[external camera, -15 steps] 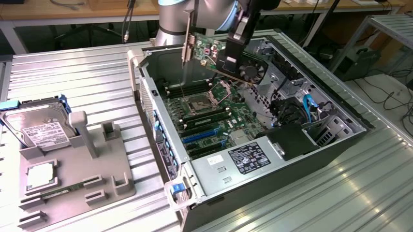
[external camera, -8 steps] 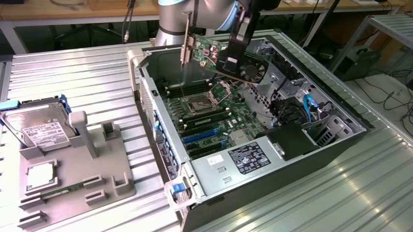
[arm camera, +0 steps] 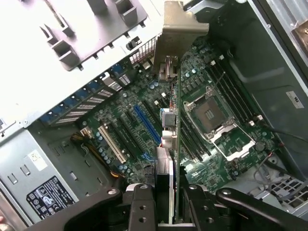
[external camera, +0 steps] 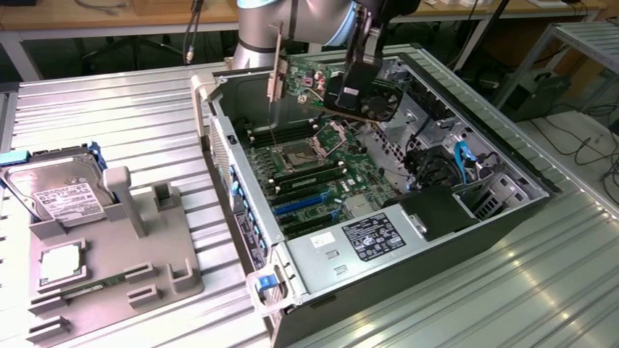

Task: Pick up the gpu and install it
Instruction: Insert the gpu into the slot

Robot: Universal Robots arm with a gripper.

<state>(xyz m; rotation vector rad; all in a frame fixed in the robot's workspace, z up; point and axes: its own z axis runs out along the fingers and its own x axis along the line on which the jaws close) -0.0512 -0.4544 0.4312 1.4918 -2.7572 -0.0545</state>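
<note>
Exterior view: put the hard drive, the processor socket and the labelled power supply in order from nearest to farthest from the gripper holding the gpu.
1. Processor socket, on the board close by the gripper and its gpu.
2. Power supply, at the case's near end.
3. Hard drive, outside the case on the grey stand, at the exterior view's left.
</note>
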